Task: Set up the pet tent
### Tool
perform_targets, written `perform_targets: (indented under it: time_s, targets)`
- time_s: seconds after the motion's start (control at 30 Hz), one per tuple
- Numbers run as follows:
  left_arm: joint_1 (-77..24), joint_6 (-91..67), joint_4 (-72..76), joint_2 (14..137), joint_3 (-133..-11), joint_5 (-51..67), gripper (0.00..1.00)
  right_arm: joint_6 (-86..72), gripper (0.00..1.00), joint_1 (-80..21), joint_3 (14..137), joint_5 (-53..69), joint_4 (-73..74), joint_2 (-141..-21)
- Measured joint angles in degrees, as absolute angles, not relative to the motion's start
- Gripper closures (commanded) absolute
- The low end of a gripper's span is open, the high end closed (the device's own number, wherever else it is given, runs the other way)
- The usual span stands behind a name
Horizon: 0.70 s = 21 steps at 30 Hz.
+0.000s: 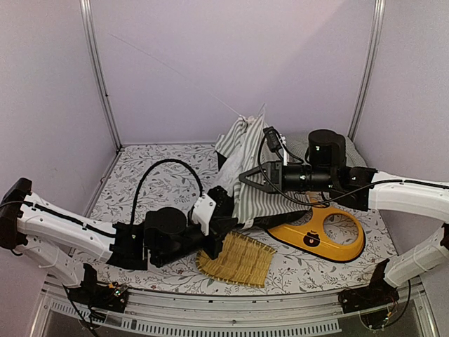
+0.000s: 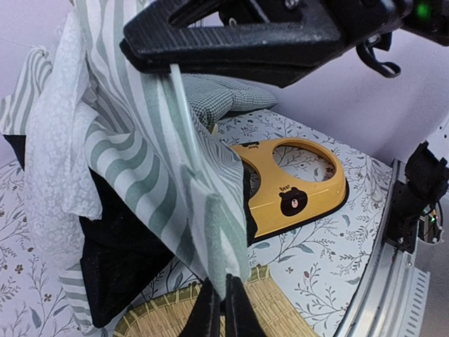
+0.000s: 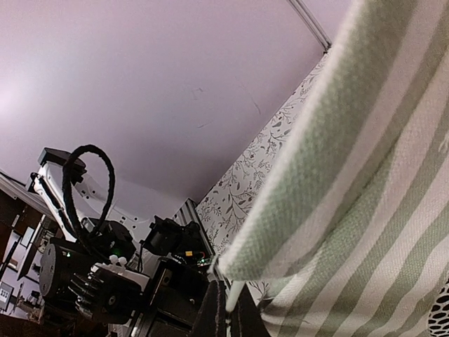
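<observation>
On the left, the left gripper [image 2: 223, 309] is pinched shut on a low fold of the pet tent [image 1: 249, 151], just above the woven straw mat [image 1: 235, 260] at the near edge. The striped tent hangs crumpled mid-table, not yet standing. The right gripper [image 3: 226, 316] is clamped on its upper hem. To the right lies a yellow bear-face board [image 1: 326, 235].

There are one pet tent [image 1: 249, 175], one checked cushion [image 2: 231, 98], one yellow stand [image 1: 323, 235] and one straw mat [image 1: 238, 260].
</observation>
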<state>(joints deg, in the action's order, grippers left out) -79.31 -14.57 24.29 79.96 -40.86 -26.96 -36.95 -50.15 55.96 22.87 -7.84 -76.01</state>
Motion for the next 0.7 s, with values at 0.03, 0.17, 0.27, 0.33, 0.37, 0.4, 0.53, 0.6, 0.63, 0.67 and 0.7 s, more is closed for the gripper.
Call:
perform_targets:
  time_s: [0.03, 0.17, 0.27, 0.33, 0.37, 0.4, 0.53, 0.6, 0.63, 0.67, 0.7]
  targets:
    - [-79.31, -14.55, 24.32, 79.96, -40.91, -26.87, 1.0, -37.06, 1.0, -50.15, 55.96, 22.87, -7.99, -76.01]
    - [-79.18, -14.5, 24.32, 79.96, -40.99, -26.44, 1.0, -37.36, 1.0, -50.15, 55.96, 22.96, -8.21, -76.03]
    - [-79.05, -14.37, 24.32, 79.96, -41.01, -26.15, 1.0, -37.54, 1.0, -50.15, 55.96, 23.03, -8.25, -76.03]
    - [-78.98, -14.33, 24.34, 79.96, -41.01, -26.06, 1.0, -37.6, 1.0, -50.13, 55.96, 23.09, -8.27, -76.03]
    - [-78.89, -14.35, 24.34, 79.96, -41.01, -25.96, 1.0, -37.67, 1.0, -50.09, 55.96, 23.11, -8.27, -76.03]
    - [-78.78, -14.33, 24.34, 79.96, -41.01, -25.85, 1.0, -37.74, 1.0, -50.06, 55.96, 23.11, -8.27, -76.03]
    - [-78.15, -14.35, 24.34, 79.9, -41.01, -25.08, 1.0, -38.0, 1.0, -49.76, 55.72, 23.11, -8.6, -76.03]
    - [-77.91, -14.37, 24.34, 79.81, -41.01, -24.69, 1.0, -38.13, 1.0, -49.69, 55.68, 23.11, -8.67, -76.03]
    - [-77.87, -14.37, 24.34, 79.81, -41.01, -24.51, 1.0, -38.17, 1.0, -49.67, 55.68, 23.11, -8.67, -76.03]
    - [-77.8, -14.37, 24.36, 79.81, -41.01, -24.38, 1.0, -38.19, 1.0, -49.67, 55.68, 23.11, -8.67, -76.03]
    - [-77.78, -14.37, 24.34, 79.81, -41.01, -24.34, 1.0, -38.19, 1.0, -49.67, 55.68, 23.11, -8.67, -76.03]
